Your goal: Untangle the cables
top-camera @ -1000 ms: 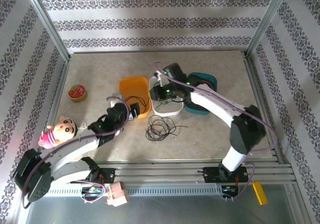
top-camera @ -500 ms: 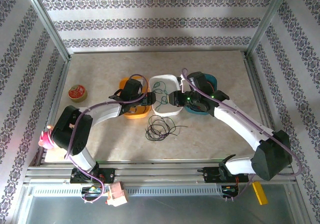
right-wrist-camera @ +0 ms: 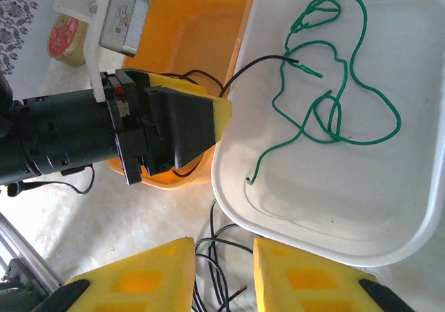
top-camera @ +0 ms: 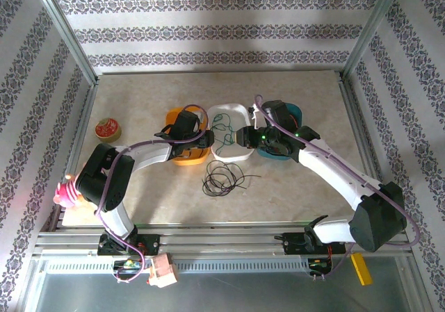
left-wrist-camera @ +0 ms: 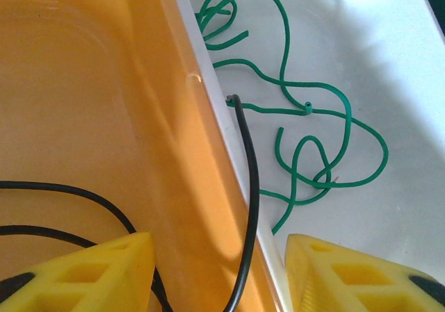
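Two claws part open, nothing gripped.
Black cable [left-wrist-camera: 249,187] and orange tray [left-wrist-camera: 83,83] wall between tips of left claw [left-wrist-camera: 219,270]; green cable [left-wrist-camera: 306,107] just right; black coil [top-camera: 222,180] near right claw [right-wrist-camera: 224,260].

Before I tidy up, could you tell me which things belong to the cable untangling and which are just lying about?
Job: green cable, black cable, black coil on the table, orange tray, white tray, teal tray.
Lying about: round red item, pink toy, yellow block.
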`<state>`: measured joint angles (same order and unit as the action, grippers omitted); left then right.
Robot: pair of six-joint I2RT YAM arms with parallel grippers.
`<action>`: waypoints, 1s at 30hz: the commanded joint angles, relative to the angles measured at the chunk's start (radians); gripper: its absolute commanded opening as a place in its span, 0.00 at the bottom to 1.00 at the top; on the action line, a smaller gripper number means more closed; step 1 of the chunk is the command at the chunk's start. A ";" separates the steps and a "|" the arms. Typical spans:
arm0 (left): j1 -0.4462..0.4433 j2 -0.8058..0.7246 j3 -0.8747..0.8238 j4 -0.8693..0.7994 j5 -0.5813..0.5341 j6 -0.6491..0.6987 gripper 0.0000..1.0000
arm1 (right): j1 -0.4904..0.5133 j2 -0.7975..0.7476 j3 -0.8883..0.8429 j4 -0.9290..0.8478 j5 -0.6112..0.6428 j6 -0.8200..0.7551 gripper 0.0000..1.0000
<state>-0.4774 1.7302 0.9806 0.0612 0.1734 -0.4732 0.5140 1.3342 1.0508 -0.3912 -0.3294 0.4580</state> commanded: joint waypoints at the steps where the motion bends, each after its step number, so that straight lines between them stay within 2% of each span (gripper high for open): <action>1: 0.006 0.024 0.032 0.025 0.020 0.019 0.48 | -0.006 0.005 -0.017 0.005 -0.004 0.018 0.28; 4: 0.006 0.035 0.037 0.027 0.018 0.020 0.44 | -0.005 0.003 -0.020 0.006 -0.005 0.021 0.28; 11: 0.006 0.031 0.042 0.045 0.038 0.020 0.20 | -0.005 0.002 -0.030 0.009 -0.015 0.027 0.27; 12: 0.006 0.029 0.044 0.044 0.043 0.021 0.19 | -0.004 0.003 -0.029 0.010 -0.017 0.028 0.27; 22: 0.006 0.006 0.049 0.020 0.046 0.040 0.15 | -0.001 0.013 -0.028 0.009 -0.026 0.028 0.27; 30: 0.006 0.004 0.047 0.027 0.038 0.032 0.25 | 0.000 0.016 -0.023 0.006 -0.036 0.024 0.27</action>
<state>-0.4774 1.7535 1.0065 0.0834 0.2092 -0.4511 0.5140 1.3388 1.0290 -0.3912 -0.3470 0.4759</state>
